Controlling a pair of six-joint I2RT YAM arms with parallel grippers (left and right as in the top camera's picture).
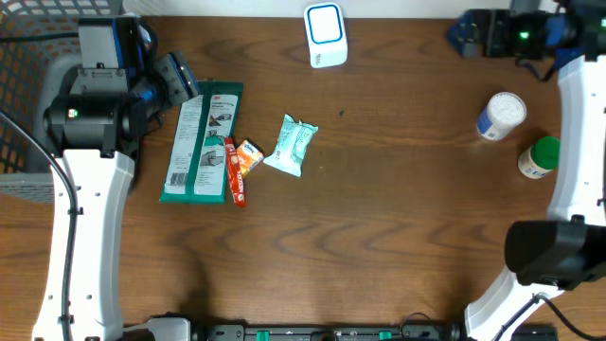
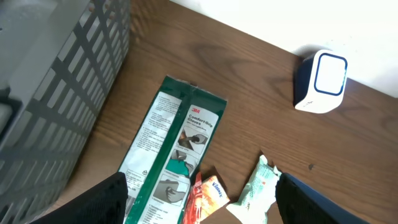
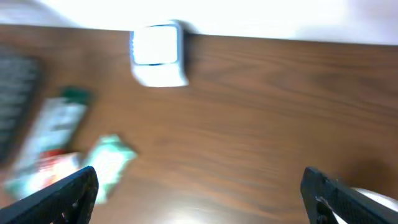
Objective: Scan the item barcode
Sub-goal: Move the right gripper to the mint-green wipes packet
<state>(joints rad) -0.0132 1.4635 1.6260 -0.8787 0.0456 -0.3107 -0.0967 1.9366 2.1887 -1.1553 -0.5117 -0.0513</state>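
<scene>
Overhead, the barcode scanner (image 1: 325, 35), a white box with a blue-rimmed face, stands at the far edge of the bench (image 1: 398, 208), about midway across. The items to scan lie in a cluster left of centre. A long green glove pack (image 1: 202, 142) lies flat, with a red packet (image 1: 235, 175) along its right edge. A small orange tissue packet (image 1: 250, 154) touches the red one, and a pale green wipes pack (image 1: 293, 145) lies just beside it to the right. None of them is held.

The left claw (image 1: 182, 80) hangs by the far left corner of the glove pack, its fingers (image 2: 109, 199) spread wide with nothing between them. The right claw (image 1: 467, 33) is at the far right, well apart from the cluster, its fingers (image 3: 68, 199) likewise wide apart and empty; its wrist view is blurred.

A white bottle (image 1: 500, 116) and a green-capped bottle (image 1: 540, 157) stand near the right edge. A grey basket (image 1: 24, 95) sits at the far left.
</scene>
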